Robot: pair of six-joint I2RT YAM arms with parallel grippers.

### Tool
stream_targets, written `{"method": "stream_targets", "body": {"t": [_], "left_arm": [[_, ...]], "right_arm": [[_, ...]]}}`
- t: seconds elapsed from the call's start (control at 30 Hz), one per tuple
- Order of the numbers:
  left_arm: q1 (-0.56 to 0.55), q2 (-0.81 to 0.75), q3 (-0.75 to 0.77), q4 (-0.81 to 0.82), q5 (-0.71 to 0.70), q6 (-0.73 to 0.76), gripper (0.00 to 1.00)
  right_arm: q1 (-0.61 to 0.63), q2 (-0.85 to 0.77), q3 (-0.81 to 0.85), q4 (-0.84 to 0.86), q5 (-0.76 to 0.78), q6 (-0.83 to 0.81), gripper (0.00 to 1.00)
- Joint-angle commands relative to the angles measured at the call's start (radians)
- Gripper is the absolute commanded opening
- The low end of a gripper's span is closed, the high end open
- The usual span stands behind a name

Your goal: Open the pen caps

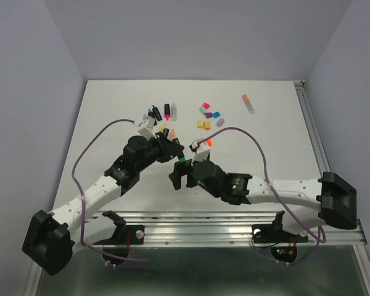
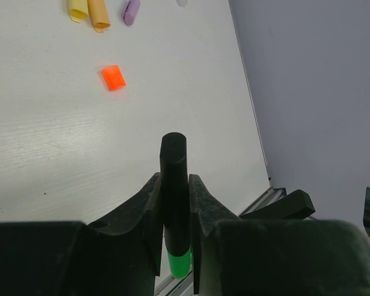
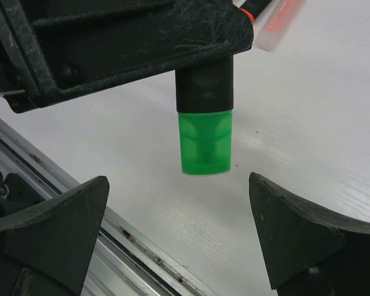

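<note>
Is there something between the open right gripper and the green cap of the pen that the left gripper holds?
Nothing visible. The green cap sticks out free from the left gripper, which grips the pen; the right gripper faces it, jaws open, with only table behind.

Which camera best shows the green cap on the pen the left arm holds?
Right wrist: the translucent green plastic cap sits centred, unobstructed. Left wrist shows only a green stub under the black pen barrel in the left end effector; top external, a speck.
</note>
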Motion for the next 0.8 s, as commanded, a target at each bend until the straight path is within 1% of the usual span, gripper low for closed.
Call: {"method": "stream_targets", "body": {"t": [0.0, 0.2, 0.3, 0.33, 0.37, 0.47, 0.63, 0.7, 0.77], "left_arm": [[-0.01, -0.046, -0.019, 0.038, -0.005, 0.005, 0.0], [-0.013, -0.059, -0.022, 0.038, 0.002, 0.009, 0.0], [-0.014, -0.057, -0.028, 0.038, -0.005, 0.008, 0.0], [-0.014, -0.055, -0.028, 0.038, -0.007, 0.008, 0.0], [-0.014, -0.057, -0.028, 0.04, -0.005, 0.008, 0.0], [-0.014, -0.063, -0.025, 0.04, -0.004, 0.008, 0.0], [-0.016, -0.066, -0.025, 0.041, -0.002, 0.003, 0.0], [-0.016, -0.066, -0.026, 0.04, -0.002, 0.003, 0.0], [-0.016, -0.068, -0.028, 0.041, -0.005, 0.003, 0.0]], "right_arm": [[-0.005, 0.017, 0.086, 0.016, 0.083, -0.019, 1.0], [-0.022, 0.036, 0.111, 0.045, 0.082, -0.048, 1.0], [-0.039, 0.047, 0.126, 0.052, 0.062, -0.059, 0.95], [-0.042, 0.05, 0.137, 0.047, 0.057, -0.059, 0.92], [-0.051, 0.06, 0.143, 0.042, 0.034, -0.057, 0.84], [-0.066, 0.077, 0.152, 0.039, 0.001, -0.056, 0.79], [-0.086, 0.099, 0.169, 0.021, -0.047, -0.034, 0.73], [-0.094, 0.103, 0.172, 0.021, -0.064, -0.033, 0.66], [-0.094, 0.103, 0.174, 0.024, -0.079, -0.033, 0.62]]}}
